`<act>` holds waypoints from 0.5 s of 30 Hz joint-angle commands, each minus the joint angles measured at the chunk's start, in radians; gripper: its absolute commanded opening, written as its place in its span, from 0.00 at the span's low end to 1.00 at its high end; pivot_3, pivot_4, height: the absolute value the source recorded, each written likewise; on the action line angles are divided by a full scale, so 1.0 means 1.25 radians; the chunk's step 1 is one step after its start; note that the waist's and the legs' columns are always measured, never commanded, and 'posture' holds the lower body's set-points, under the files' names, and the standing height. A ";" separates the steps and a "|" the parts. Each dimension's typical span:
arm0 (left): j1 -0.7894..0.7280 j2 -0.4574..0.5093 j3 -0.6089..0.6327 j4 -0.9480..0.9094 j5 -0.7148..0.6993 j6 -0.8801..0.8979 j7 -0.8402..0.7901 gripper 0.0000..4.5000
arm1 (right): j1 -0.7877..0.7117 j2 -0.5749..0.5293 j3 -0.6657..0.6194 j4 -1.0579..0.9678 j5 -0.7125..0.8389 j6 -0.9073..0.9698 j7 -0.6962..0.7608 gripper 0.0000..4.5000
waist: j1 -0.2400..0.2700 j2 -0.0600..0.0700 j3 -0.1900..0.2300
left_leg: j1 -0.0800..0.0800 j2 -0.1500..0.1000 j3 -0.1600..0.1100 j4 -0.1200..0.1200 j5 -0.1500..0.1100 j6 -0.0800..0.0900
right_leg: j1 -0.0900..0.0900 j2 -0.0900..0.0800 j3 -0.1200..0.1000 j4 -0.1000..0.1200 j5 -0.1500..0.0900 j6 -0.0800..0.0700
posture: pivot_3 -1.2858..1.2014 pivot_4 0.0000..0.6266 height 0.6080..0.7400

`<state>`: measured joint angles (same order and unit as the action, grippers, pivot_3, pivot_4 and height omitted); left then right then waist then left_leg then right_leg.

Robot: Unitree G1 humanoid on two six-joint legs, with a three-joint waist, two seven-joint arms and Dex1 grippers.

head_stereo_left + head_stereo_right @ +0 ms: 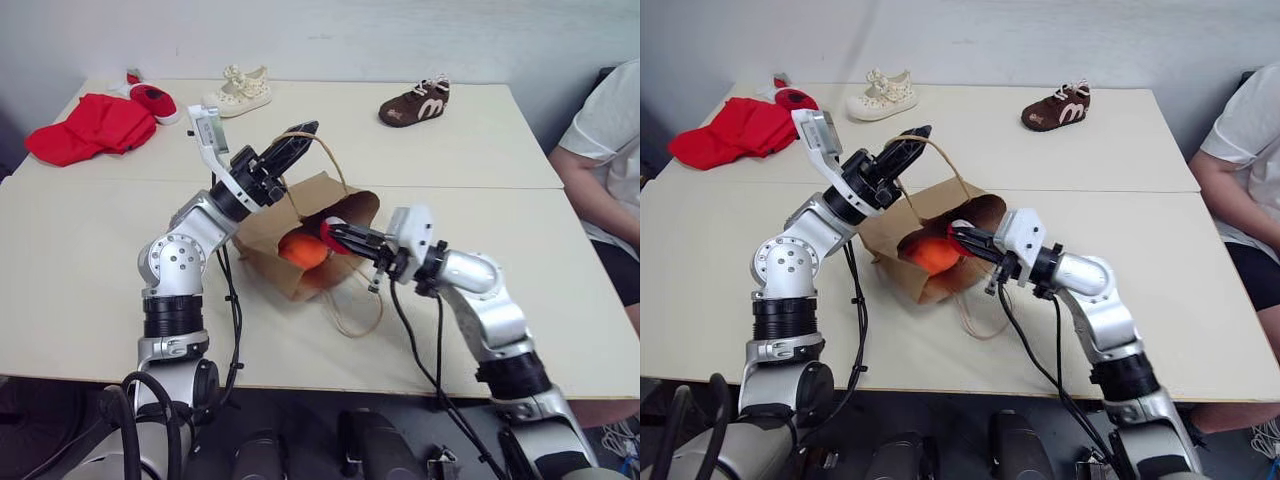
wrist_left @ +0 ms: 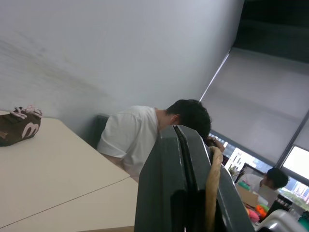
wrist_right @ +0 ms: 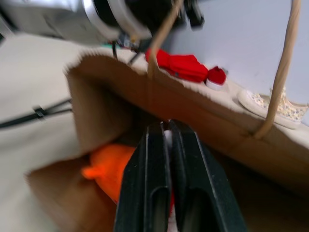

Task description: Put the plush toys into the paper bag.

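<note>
Two pale tables stand edge to edge before us, their tops smooth and matte. Farthest left on the far table (image 1: 470,140) we see a crumpled red cloth (image 1: 88,128), a small red shoe (image 1: 152,100) just beside it, then a cream lace-trimmed shoe (image 1: 240,90). On the near table (image 1: 80,280), our left gripper (image 1: 298,140) is pressed together on a thin twisted handle, lifting the upper side of the paper bag (image 1: 340,205), a plain brown kraft bag lying creased with its mouth agape. Inside sits the bright orange plush toy (image 1: 303,249), rounded and soft. Our right gripper (image 1: 334,233) reaches into the mouth, fingers pinching the red-and-white plush toy (image 1: 329,237). Further right stands a brown shoe (image 1: 414,103), and a person's arm (image 1: 590,185) in a white sleeve.
</note>
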<state>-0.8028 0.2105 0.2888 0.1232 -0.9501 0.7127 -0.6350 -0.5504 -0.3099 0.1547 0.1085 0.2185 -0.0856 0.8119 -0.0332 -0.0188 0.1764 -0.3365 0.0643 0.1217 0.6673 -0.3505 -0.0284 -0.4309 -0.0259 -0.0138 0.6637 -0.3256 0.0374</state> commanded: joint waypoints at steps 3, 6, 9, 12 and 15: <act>-0.021 0.002 0.019 -0.027 -0.065 0.037 -0.006 0.00 | -0.079 0.104 0.008 0.213 -0.064 -0.174 -0.054 0.01 | -0.004 0.000 0.000 | 0.000 0.000 0.000 0.000 0.000 0.000 | 0.000 0.000 0.000 0.000 0.000 0.000 | 0.52 0.24 1.00; -0.022 0.006 0.013 -0.023 -0.064 0.043 -0.011 0.00 | -0.123 0.143 0.010 0.347 -0.113 -0.212 -0.101 0.01 | -0.011 0.000 0.000 | 0.000 0.000 0.000 0.000 0.000 0.000 | 0.000 0.000 0.000 0.000 0.000 0.000 | 0.52 0.24 1.00; -0.028 0.008 0.018 -0.020 -0.069 0.043 -0.006 0.00 | -0.158 0.150 0.011 0.458 -0.165 -0.217 -0.168 0.01 | -0.014 0.000 0.000 | 0.000 0.000 0.000 0.000 0.000 0.000 | 0.000 -0.001 0.000 0.000 0.000 0.000 | 0.52 0.24 1.00; -0.028 0.013 0.020 -0.021 -0.072 0.044 -0.008 0.00 | -0.179 0.146 0.012 0.513 -0.215 -0.260 -0.241 0.01 | -0.018 0.000 0.000 | 0.000 0.000 -0.001 0.000 0.000 0.000 | 0.000 -0.001 0.000 0.000 0.000 0.000 | 0.52 0.24 1.00; -0.023 0.019 0.022 -0.022 -0.071 0.042 -0.012 0.00 | -0.177 0.150 0.002 0.502 -0.200 -0.253 -0.236 0.01 | -0.020 0.000 0.000 | 0.000 0.000 0.000 0.000 0.000 0.000 | 0.000 0.000 0.000 0.000 0.000 0.000 | 0.52 0.24 1.00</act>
<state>-0.8116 0.2199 0.2999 0.1243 -1.0178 0.7714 -0.6364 -0.7588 -0.1274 0.1764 0.7653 -0.0411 -0.3900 0.5225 -0.0579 -0.0188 0.1764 -0.3368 0.0649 0.1211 0.6667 -0.3504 -0.0283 -0.4311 -0.0264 -0.0143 0.6641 -0.3257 0.0373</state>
